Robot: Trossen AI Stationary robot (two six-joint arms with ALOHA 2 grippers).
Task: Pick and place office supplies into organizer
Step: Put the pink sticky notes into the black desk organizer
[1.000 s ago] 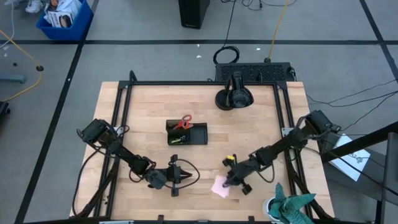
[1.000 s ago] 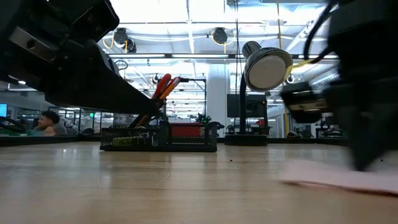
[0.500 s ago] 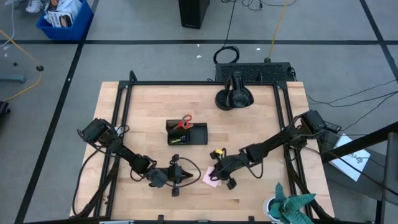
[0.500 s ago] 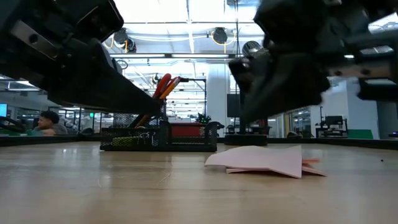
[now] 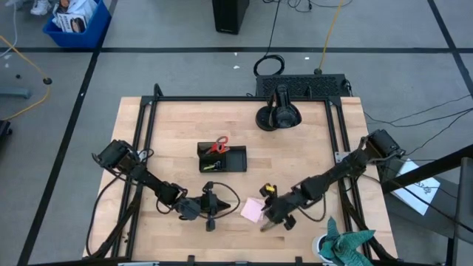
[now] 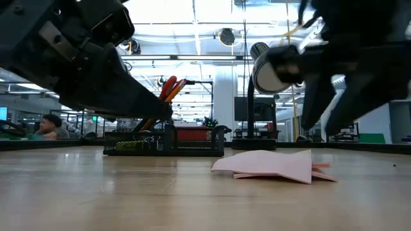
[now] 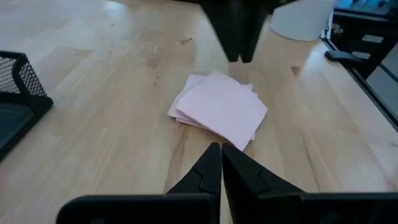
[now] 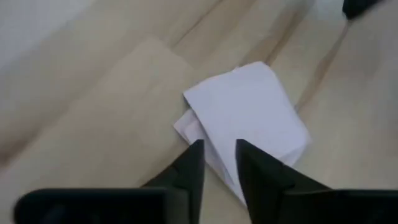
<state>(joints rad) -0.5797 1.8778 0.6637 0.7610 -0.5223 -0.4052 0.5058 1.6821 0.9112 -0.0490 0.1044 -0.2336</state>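
The pink sticky-note pad lies flat on the wood between my two grippers, its sheets fanned slightly. My left gripper hovers just left of it, shut, with its fingertips pointing at the pad's near edge. My right gripper is on the pad's right, raised off the table, its fingers a little apart over the pad's corner. The black organizer stands farther back, with red-handled scissors upright in it. Pens, pencils and clips cannot be told apart here.
The round black desk-lamp base sits at the table's far side. A teal potted plant stands at the near right corner. Black frame rails run along the table's left and right sides. A person shows in the room far behind.
My right gripper swept toward the table's left, sliding the pink pad a short way left along the wood. It then drew back toward the right and rose off the pad. The pad now rests nearer my left gripper, its sheets splayed.
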